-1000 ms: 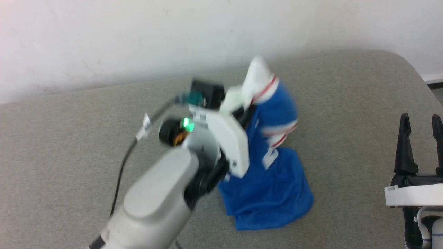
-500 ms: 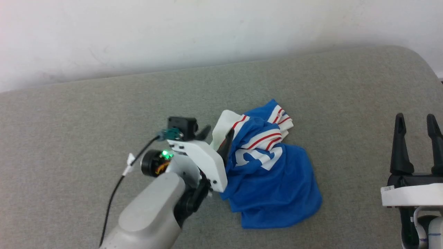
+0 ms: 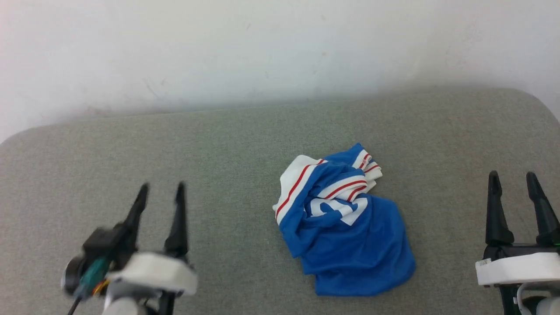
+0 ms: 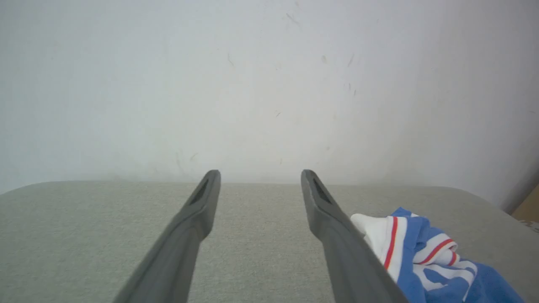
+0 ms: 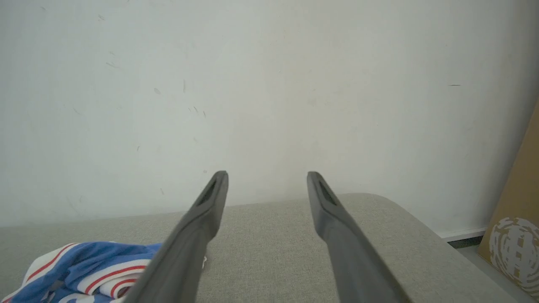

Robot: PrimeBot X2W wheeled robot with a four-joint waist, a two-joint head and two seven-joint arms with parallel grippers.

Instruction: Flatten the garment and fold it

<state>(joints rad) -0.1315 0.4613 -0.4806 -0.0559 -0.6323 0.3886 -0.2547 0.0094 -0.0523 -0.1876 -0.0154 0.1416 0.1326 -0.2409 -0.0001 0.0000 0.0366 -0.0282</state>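
Retreating left tool, garment dropped

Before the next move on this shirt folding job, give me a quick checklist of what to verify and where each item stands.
1. The left claw is open and empty: ok.
2. The right claw is open and empty: ok.
3. Both claws are clear of the jersey: ok, it lies untouched between them.
4. The jersey is flattened: not ok, it is a crumpled heap with the striped trim bunched on top.
5. The jersey is fully on the grey padded surface: ok.
6. Hem corners can be found for a grasp: cannot tell, folds hide them.
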